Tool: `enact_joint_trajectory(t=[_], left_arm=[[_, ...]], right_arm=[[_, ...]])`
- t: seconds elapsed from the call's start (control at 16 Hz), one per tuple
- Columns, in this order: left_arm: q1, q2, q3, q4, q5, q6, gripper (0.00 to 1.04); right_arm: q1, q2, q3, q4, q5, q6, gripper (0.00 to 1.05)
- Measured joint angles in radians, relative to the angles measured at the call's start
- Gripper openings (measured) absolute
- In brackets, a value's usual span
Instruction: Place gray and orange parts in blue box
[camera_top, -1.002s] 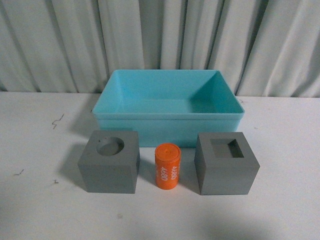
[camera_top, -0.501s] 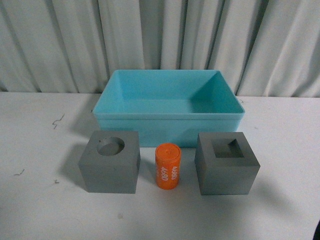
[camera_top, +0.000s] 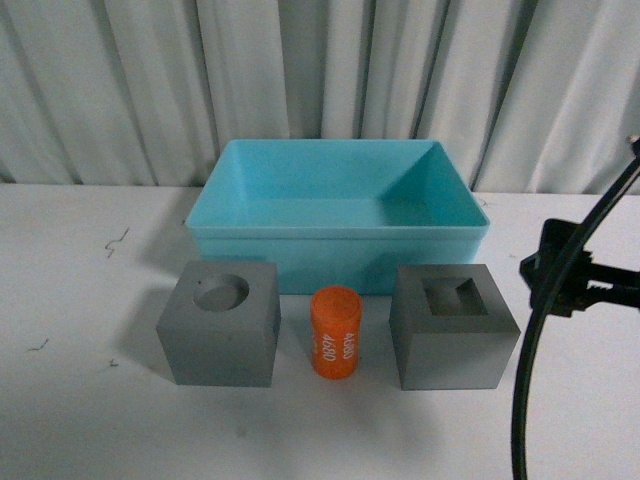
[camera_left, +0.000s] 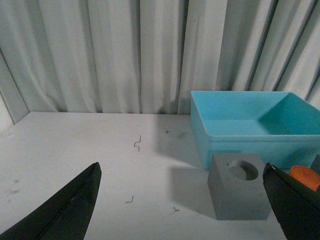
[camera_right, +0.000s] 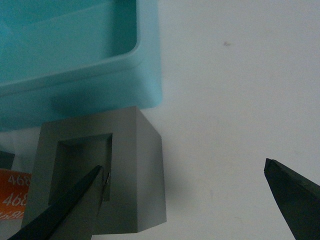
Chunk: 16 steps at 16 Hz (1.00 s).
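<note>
A pale curtain (camera_top: 120, 80) fills the upper half of the front view, and a white desk (camera_top: 80, 420) fills the lower half. The blue box (camera_top: 335, 232) sits at the centre of the frame, empty, with its long side running across the picture. Just in front of it three parts stand in a row, none yet inside. The gray cube with a round hole (camera_top: 218, 345) is at lower left and the gray cube with a square hole (camera_top: 455, 350) at lower right. The smaller orange cylinder (camera_top: 336, 335) stands upright between them, apart from both. The right arm (camera_top: 575, 275) shows at the right edge, beside the square-hole cube, so it is the nearer arm for that part. In its wrist view the right end effector (camera_right: 182, 167) is spread wide and holds nothing. One finger (camera_right: 75, 205) is over the cube's hole and the other is over bare desk, so the cube lies off-centre. The left end effector (camera_left: 181, 170) is also spread wide and empty, well back from the round-hole cube.
</note>
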Motion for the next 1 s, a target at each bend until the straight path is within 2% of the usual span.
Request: enact_joint_trajectory(t=[0.63, 1.0], left_arm=[[0.000, 0.000, 0.000, 0.000, 0.000, 0.000, 0.98], [0.000, 0.000, 0.000, 0.000, 0.000, 0.000, 0.98]], right_arm=[[0.108, 0.220, 0.217, -0.101, 0.024, 0.045, 0.98], [0.134, 0.233, 0.240, -0.158, 0.048, 0.034, 0.98]])
